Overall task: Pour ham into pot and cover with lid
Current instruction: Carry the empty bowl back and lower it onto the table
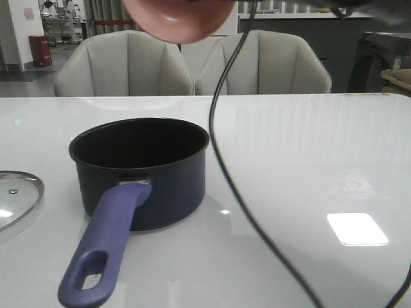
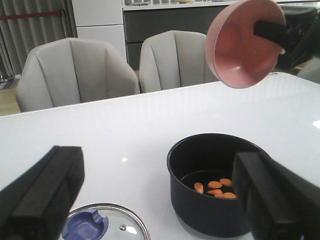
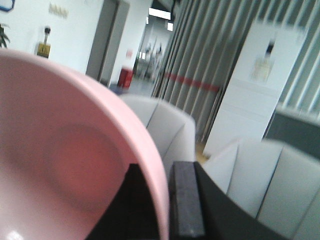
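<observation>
The ham [image 2: 216, 188] is seen inside the pot [image 2: 212, 187]; pouring is judged done. The pink bowl [image 2: 243, 44] is pinched at its rim by the right gripper [image 3: 167, 200], above the pot. The left gripper [image 2: 165, 200] is spread short of the lid [image 2: 107, 226] beside the pot; covering is judged next.

The right gripper [image 3: 160, 200] is up high, its two dark fingers [image 3: 186, 205] pinched on the rim of the pink bowl [image 2: 243, 45], one inside, one outside, with the bowl tipped on its side at the upper right of the left wrist frame. The left gripper [image 2: 160, 195] hangs low, jaws spread wide, nothing between its black fingers [image 2: 42, 192].
</observation>
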### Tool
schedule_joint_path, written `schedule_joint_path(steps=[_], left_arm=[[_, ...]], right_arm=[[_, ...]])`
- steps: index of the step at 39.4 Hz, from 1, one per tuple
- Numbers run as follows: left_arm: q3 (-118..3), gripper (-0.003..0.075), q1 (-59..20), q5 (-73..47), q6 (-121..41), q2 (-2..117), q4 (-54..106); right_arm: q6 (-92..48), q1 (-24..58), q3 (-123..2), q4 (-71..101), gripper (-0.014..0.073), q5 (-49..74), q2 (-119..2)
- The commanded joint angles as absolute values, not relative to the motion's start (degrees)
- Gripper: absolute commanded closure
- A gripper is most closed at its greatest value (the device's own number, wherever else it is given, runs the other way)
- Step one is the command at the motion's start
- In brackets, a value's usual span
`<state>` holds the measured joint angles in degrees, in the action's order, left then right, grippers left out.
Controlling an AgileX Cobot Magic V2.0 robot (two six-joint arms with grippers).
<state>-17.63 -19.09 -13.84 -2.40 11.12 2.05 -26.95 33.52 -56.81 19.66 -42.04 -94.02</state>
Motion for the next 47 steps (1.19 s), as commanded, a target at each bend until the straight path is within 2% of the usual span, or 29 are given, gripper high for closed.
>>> schedule_joint_path(steps=[1,8,13,19,33,47], left_arm=[[-19.11,0.0083,-19.60,-9.19,-2.35,11.70,2.19],[-19.11,0.0083,-19.60,-9.19,-2.35,11.70,2.19],[-19.11,0.0083,-19.60,-9.19,-2.35,11.70,2.19],[-19.11,0.0083,-19.60,-9.19,-2.35,11.70,2.19],[-19.11,0.0083,-19.60,-9.19,-2.35,11.70,2.19],[-19.11,0.0083,-19.60,-9.19,-2.35,11.70,2.19]], right_arm=[[-26.15,31.70,-60.61,25.11,0.0454,-30.80,-86.16],[-26.15,20.90,-64.76,33.12,0.0454,0.34,-79.31],[-26.15,11.91,-65.12,33.20,0.0454,16.09,-77.99],[-26.15,4.35,-65.12,33.20,0.0454,28.84,-78.84],[-26.15,-4.44,-65.12,29.13,0.0454,41.41,-83.33],[-26.15,-4.90,-65.12,21.07,0.0449,43.70,-93.21]])
